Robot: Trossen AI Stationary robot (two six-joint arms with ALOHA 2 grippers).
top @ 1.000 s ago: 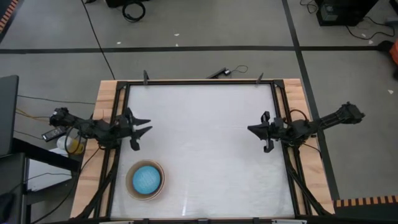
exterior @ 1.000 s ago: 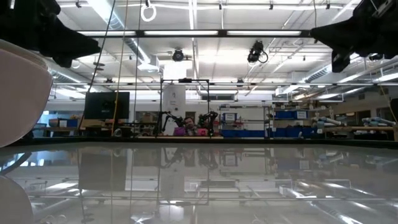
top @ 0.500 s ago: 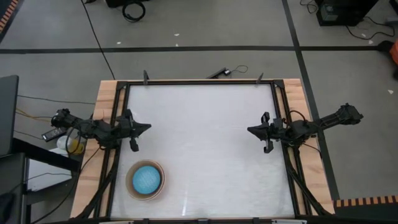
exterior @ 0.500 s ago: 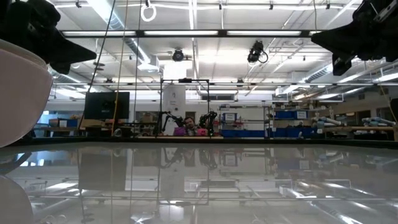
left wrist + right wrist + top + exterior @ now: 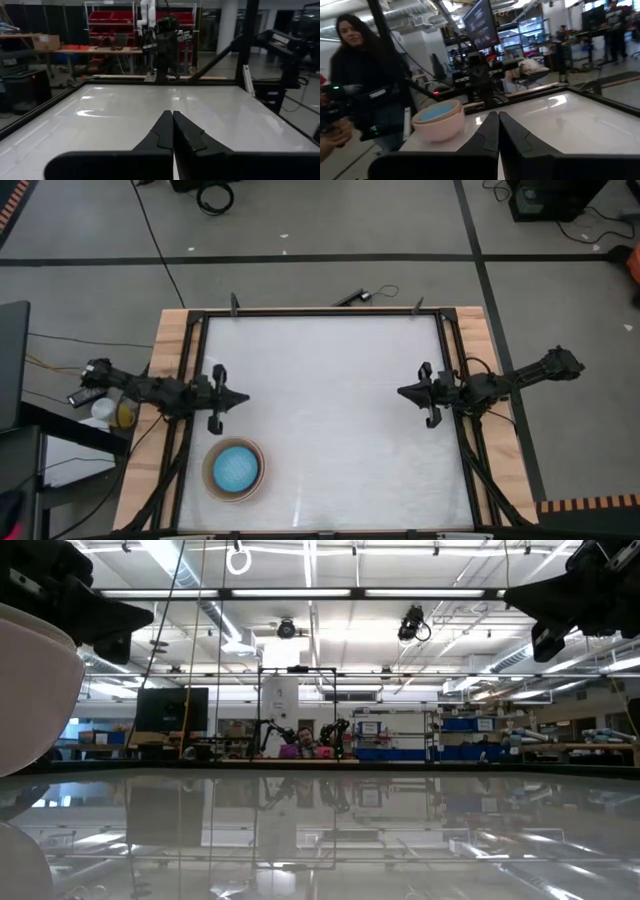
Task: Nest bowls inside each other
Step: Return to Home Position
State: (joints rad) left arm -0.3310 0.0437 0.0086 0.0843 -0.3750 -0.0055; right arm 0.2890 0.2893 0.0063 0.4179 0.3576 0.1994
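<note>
The bowls stand as one nested stack near the table's front-left corner. A bright blue bowl lies innermost, with pale rims around it. The outermost bowl's bottom rests on the table. The right wrist view shows the stack with a pinkish outer wall, and the low view shows a pale wall at the picture's left. My left gripper hovers shut and level over the table's left side, just beyond the stack. My right gripper hovers shut at the right side, far from the bowls. The left wrist view shows the left gripper with nothing between its fingers.
A black metal frame runs around the white table, with wooden strips outside it. A person stands beyond the table's left side. The table's middle is bare white surface.
My left gripper has shut its open fingers on nothing. It has swung a little toward the table's near edge and sunk slightly. The bowl stack has stayed where it was.
</note>
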